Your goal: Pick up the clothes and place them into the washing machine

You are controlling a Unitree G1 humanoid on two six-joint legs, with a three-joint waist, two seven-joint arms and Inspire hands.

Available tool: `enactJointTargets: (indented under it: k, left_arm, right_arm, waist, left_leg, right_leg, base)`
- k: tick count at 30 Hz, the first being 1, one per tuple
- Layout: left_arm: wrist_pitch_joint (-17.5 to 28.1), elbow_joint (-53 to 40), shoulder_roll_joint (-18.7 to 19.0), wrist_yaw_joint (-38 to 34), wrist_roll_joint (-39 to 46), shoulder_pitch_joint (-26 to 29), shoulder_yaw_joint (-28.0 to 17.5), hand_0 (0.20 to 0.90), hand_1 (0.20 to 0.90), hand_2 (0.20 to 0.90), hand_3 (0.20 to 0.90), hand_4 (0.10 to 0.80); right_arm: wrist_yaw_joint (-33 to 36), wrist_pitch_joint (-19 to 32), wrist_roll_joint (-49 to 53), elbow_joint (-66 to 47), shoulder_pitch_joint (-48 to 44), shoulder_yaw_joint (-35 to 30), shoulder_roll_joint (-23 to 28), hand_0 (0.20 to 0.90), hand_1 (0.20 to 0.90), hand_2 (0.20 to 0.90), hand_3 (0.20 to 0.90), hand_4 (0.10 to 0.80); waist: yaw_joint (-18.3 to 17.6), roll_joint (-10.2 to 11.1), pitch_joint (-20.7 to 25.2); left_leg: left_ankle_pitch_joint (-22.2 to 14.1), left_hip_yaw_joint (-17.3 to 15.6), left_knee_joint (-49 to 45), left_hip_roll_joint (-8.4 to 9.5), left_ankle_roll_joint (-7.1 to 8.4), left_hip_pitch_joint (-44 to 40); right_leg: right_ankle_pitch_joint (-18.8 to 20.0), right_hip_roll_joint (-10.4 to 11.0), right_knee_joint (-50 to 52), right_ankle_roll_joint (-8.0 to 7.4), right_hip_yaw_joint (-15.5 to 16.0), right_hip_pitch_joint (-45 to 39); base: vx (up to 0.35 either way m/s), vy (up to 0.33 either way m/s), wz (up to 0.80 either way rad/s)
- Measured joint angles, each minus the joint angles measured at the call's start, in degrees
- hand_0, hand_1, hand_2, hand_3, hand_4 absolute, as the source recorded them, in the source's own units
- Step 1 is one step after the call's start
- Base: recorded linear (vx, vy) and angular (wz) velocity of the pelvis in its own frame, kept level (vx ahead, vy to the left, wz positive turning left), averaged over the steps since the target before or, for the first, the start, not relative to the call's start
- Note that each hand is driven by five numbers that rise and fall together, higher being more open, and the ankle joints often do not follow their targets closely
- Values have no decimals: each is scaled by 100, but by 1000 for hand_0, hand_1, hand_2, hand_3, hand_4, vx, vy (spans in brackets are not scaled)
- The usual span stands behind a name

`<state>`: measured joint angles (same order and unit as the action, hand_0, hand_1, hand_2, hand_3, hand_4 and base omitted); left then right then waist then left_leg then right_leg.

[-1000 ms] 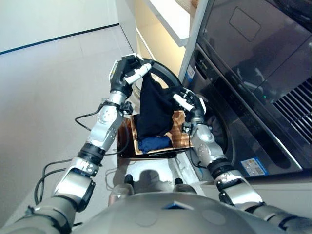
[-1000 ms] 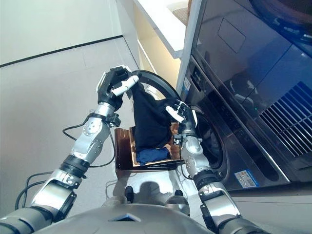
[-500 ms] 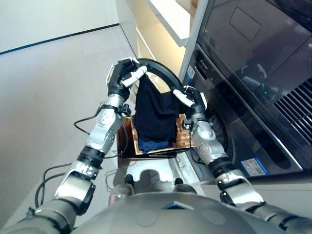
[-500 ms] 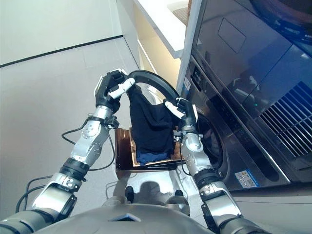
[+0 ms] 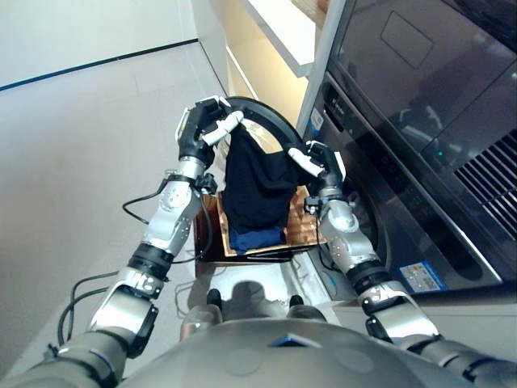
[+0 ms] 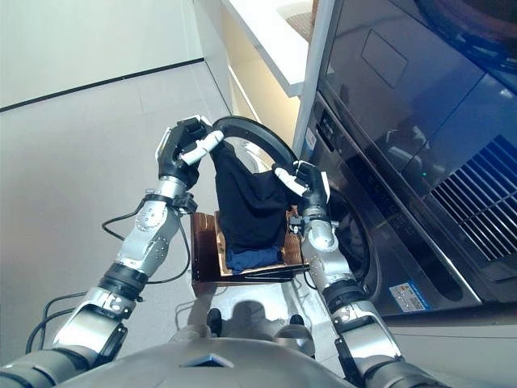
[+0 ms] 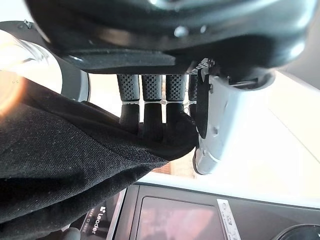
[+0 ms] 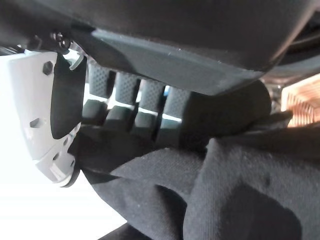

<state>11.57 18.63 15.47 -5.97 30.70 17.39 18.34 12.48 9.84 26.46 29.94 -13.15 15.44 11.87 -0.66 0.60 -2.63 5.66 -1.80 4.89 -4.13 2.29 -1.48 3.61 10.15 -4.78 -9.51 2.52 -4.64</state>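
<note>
Clothes here means one dark garment (image 5: 257, 190), hanging spread between the two raised hands above a wooden basket (image 5: 300, 230) that sits on the floor in front of the washing machine (image 5: 388, 210). In the left eye view the left hand (image 5: 203, 129) pinches one top corner and the right hand (image 5: 317, 164) the other, so the cloth sags between them; its lower edge hangs down to a blue garment (image 5: 257, 238) left in the basket. The machine's round door (image 5: 271, 121) stands open, arching behind the cloth.

The right eye view shows the same: left hand (image 6: 184, 145) high and away from the machine, right hand (image 6: 305, 182) close to the drum opening (image 6: 355, 234).

In the left wrist view the fingers (image 7: 152, 107) are curled down onto a fold of the dark cloth (image 7: 65, 155), the white-covered thumb (image 7: 215, 125) closing against them.

In the right wrist view the fingers (image 8: 125, 107) likewise curl over bunched dark cloth (image 8: 210, 190), thumb (image 8: 55, 130) beside them.

Judged from this, the lift is done and the cloth is in hand. The next move calls for opening the left hand where it is.
</note>
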Motion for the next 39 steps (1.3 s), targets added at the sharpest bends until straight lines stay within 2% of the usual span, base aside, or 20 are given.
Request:
enactJointTargets:
  k: [1,17,18,19,25,33,39]
  left_arm:
    - [0,0,-1,-6,0,0,0,200,200,200,200,300]
    - [0,0,-2,-35,-52,0,-10,200,200,200,200,300]
    - [0,0,-3,-34,-49,-1,-12,296,296,296,296,369]
    - [0,0,-6,-35,-48,-1,-13,900,900,900,900,800]
    - [0,148,-152,-31,-38,-15,-225,900,900,900,900,800]
    - [0,444,-166,-40,12,-165,-296,900,900,900,900,800]
    - [9,486,-222,-99,-6,-478,-720,900,900,900,900,800]
  right_arm:
    - [2,0,-24,0,0,1,22,200,200,200,200,300]
    - [1,0,-97,-114,1,-1,56,200,200,200,200,300]
    - [0,0,-138,-180,0,-1,58,200,200,200,200,300]
    - [1,0,-138,-220,0,-1,58,200,200,200,200,300]
    - [10,1,-140,-409,-1,-37,59,200,200,200,200,300]
    - [37,1,-139,-422,-6,-50,102,200,200,200,200,300]
    - [78,1,-150,-490,-13,-73,158,200,200,200,200,300]
  waist:
    - [-2,-4,-2]
    - [-5,-32,-3]
    - [-6,-39,-3]
    - [-4,-43,-1]
    - [-3,-48,2]
    - [-2,-47,1]
    - [22,-44,0]
  left_leg:
    - [0,0,0,0,0,0]
    - [-4,-6,0,0,1,1]
    - [-5,-7,0,-1,1,0]
    - [-5,-7,0,-1,1,1]
    - [-6,-7,0,-2,1,0]
    - [-8,-15,1,-2,2,0]
    - [-14,-16,1,-5,3,2]
  right_leg:
    - [0,0,0,0,0,0]
    - [0,0,-1,0,-3,4]
    - [0,0,0,0,-3,5]
    - [0,0,0,0,-3,5]
    - [0,-2,0,0,-3,4]
    - [0,-3,1,0,-6,7]
    - [-1,-2,-13,-1,-9,9]
  base:
    - [0,0,0]
    - [0,0,0]
    - [0,0,0]
    - [0,0,0]
    - [0,0,0]
    - [0,0,0]
    - [0,0,0]
